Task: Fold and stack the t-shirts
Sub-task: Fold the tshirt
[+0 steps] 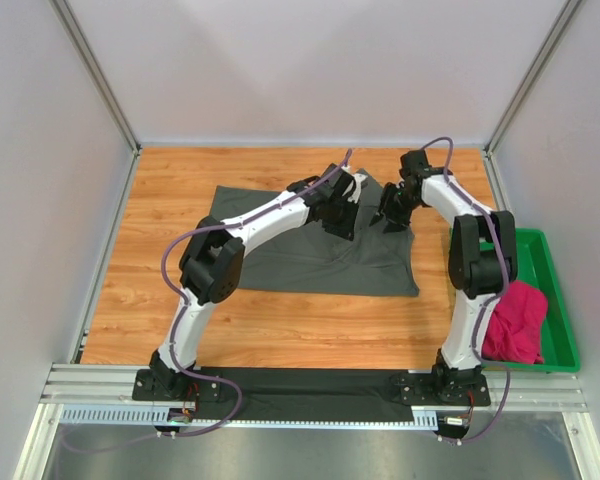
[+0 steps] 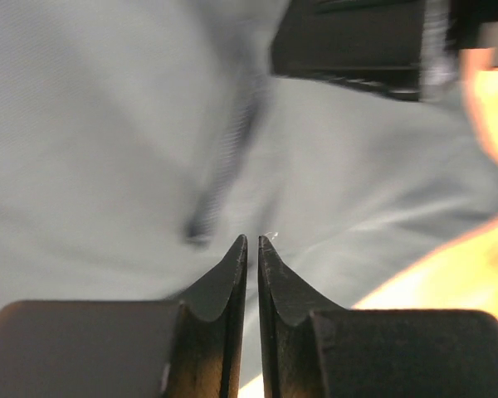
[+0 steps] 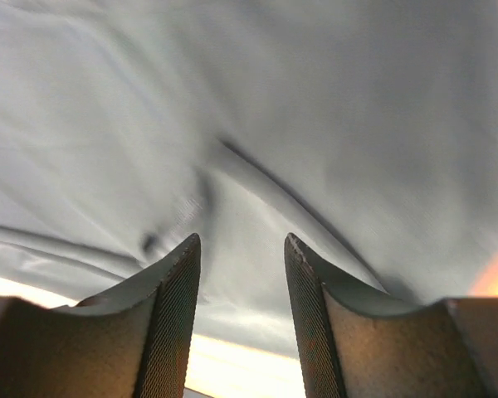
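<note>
Grey t-shirt [image 1: 310, 255]: lies spread and wrinkled on the wooden table [image 1: 170, 300], rear centre.
Pink t-shirt [image 1: 518, 320]: bunched in the green tray [image 1: 563, 335] at the right side.
Left gripper [image 2: 253, 240]: over the grey t-shirt; 2 fingers clenched to a hairline gap; no cloth is pinched.
Right gripper [image 3: 242, 240]: near the left gripper, over the same t-shirt; 2 fingers spread apart, released.
</note>
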